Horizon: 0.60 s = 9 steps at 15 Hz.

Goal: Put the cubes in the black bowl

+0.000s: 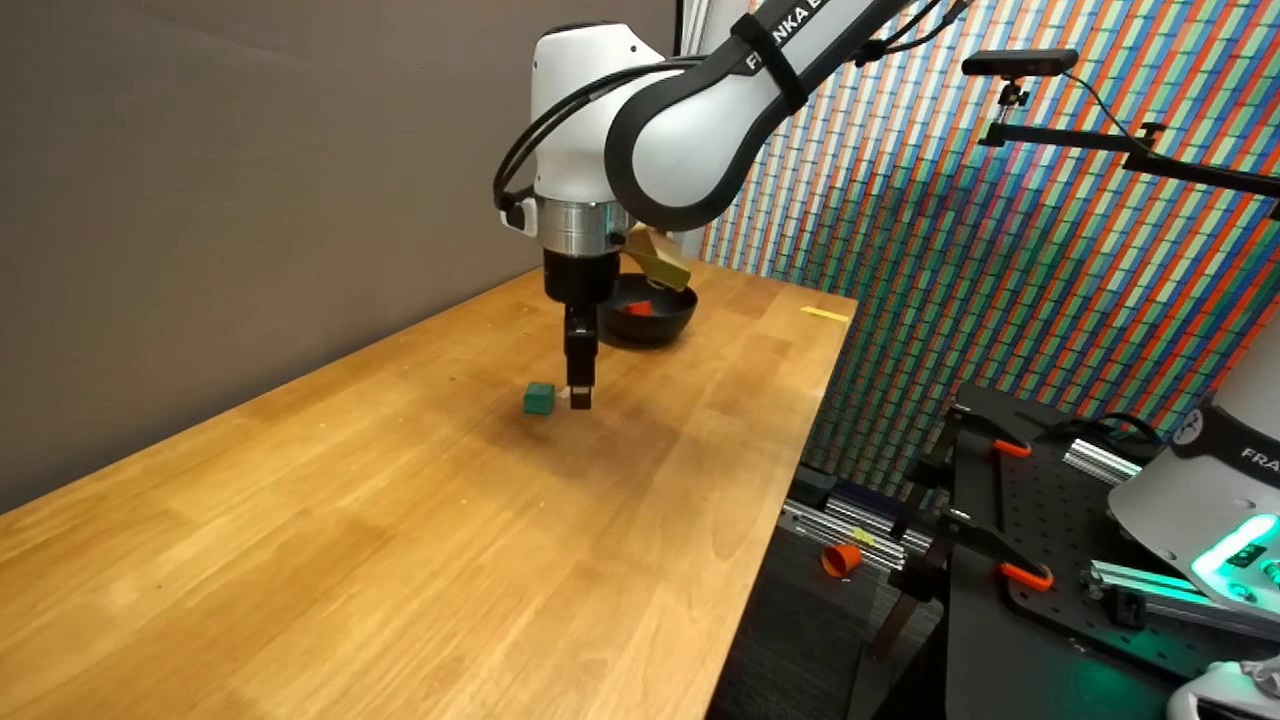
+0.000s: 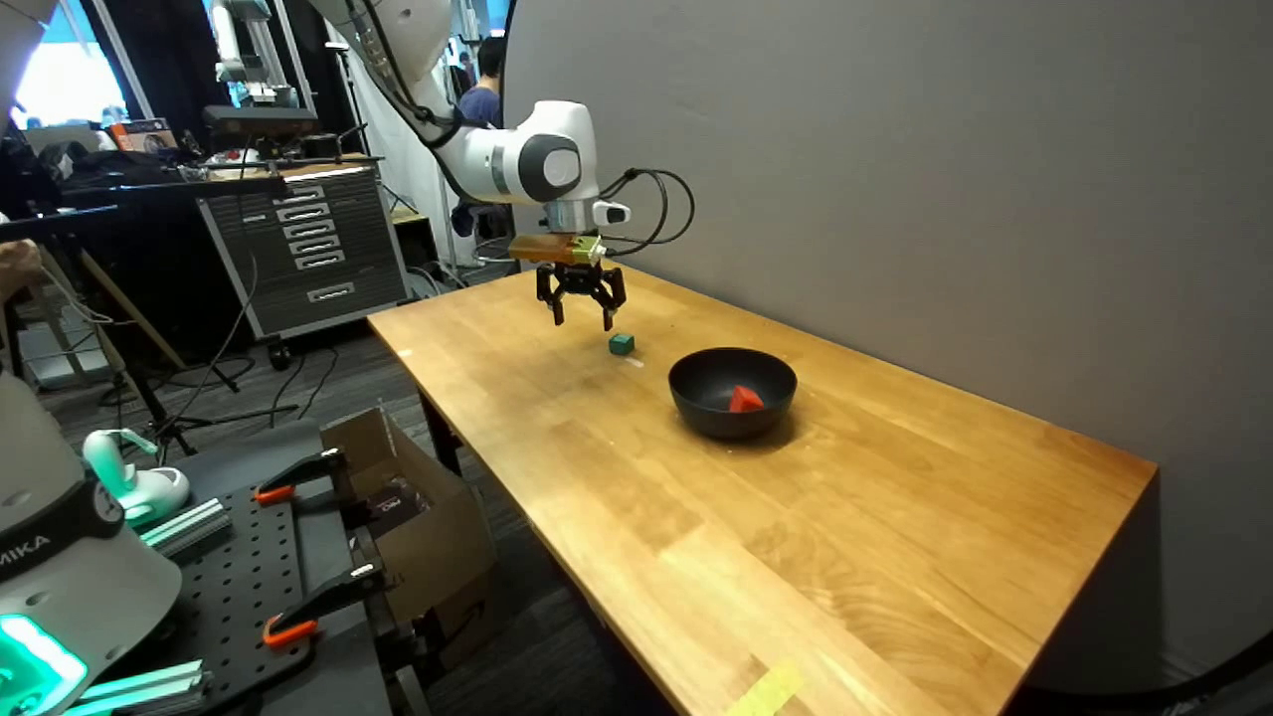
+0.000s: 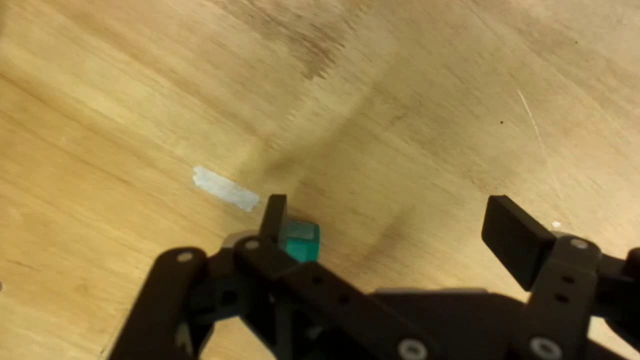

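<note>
A: In what state is the tool (image 2: 583, 322)?

B: Fingers (image 3: 515, 237) wide apart, holding nothing. The green cube (image 2: 622, 344) lies below it on the worktop (image 2: 845, 517); the red cube (image 2: 746, 400) rests in the bowl (image 2: 731, 426), off to one side.

A: Likely fault?

B: In straight descent a finger may strike the green cube, which appears off-centre, partly hidden by that finger in the wrist view.

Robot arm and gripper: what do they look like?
The arm is white and rounded, with black trim, white lettering partly covered by a black strap, black cables and a silvery collar. The black gripper has two jointed, block-tipped fingers.
</note>
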Each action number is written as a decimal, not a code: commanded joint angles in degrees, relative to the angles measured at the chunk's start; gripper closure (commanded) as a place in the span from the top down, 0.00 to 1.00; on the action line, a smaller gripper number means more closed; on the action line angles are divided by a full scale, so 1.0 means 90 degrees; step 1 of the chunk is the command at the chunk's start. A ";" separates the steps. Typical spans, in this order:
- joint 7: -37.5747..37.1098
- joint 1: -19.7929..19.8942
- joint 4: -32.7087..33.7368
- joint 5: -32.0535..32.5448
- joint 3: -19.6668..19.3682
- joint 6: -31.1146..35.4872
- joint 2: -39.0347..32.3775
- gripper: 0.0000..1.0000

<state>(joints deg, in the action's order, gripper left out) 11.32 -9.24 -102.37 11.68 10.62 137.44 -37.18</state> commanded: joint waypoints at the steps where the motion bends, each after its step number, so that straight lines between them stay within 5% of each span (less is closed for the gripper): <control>1: 0.0223 -0.0168 0.0452 -0.0041 0.0011 0.0333 -0.0525 1.00; 9: 0.0381 -0.0515 0.1170 0.0484 -0.0321 0.0487 -0.1184 1.00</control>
<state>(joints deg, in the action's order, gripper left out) 13.59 -12.48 -95.86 14.06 9.58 142.04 -46.02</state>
